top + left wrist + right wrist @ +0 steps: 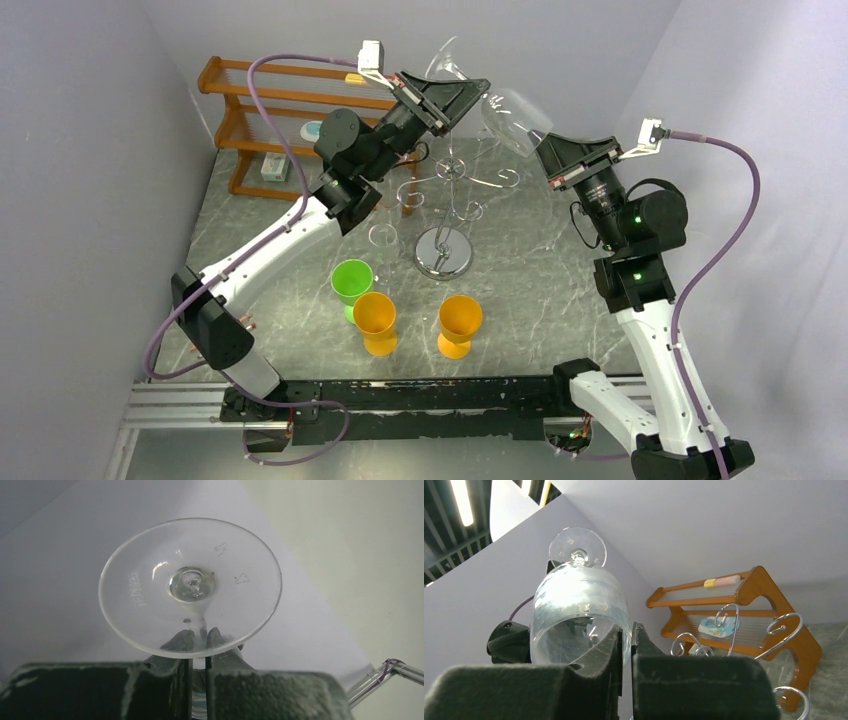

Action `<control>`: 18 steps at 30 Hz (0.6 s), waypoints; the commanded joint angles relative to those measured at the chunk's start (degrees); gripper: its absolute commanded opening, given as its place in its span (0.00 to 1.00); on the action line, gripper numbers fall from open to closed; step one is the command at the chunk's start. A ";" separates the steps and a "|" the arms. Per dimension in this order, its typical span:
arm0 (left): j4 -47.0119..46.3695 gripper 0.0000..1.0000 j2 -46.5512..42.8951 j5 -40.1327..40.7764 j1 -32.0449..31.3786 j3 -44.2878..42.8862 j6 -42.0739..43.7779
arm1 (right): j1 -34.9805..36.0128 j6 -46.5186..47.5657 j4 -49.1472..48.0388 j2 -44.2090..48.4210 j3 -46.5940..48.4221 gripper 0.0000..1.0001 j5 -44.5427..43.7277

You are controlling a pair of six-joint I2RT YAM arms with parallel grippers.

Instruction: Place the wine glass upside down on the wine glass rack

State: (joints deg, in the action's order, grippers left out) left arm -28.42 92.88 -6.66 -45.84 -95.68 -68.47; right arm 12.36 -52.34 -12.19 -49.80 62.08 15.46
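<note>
Above the marble-patterned table (540, 270) and the chrome wine glass rack (434, 262), a clear wine glass (512, 120) hangs tilted in mid-air. Its stem is mostly hidden, pinched in the jaws of the left gripper (200, 637), and the right gripper (626, 636) clamps the bowl's rim.

Central obstacle: wine glass rack (443, 255); cups (375, 318) crowd its near side.
</note>
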 commanded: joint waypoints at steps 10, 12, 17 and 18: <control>-0.18 0.05 -5.56 3.59 -0.11 -1.81 28.32 | -0.19 10.98 12.73 6.93 1.14 0.72 -4.35; 1.58 0.05 -6.46 4.81 -0.12 -2.16 32.16 | -0.22 12.58 14.88 8.16 1.30 0.74 -5.54; 3.90 0.05 -6.82 1.12 -0.12 -3.64 42.45 | -0.20 13.04 16.26 7.60 5.43 0.78 -5.56; 4.45 0.05 -6.55 -0.16 -0.11 -4.12 44.68 | -0.23 12.85 16.45 6.60 7.18 0.78 -4.59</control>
State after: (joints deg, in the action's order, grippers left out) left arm -24.97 87.07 -4.69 -45.95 -96.44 -35.59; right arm 12.27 -41.25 1.93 -41.30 64.29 10.41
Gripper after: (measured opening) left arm 0.103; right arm 0.777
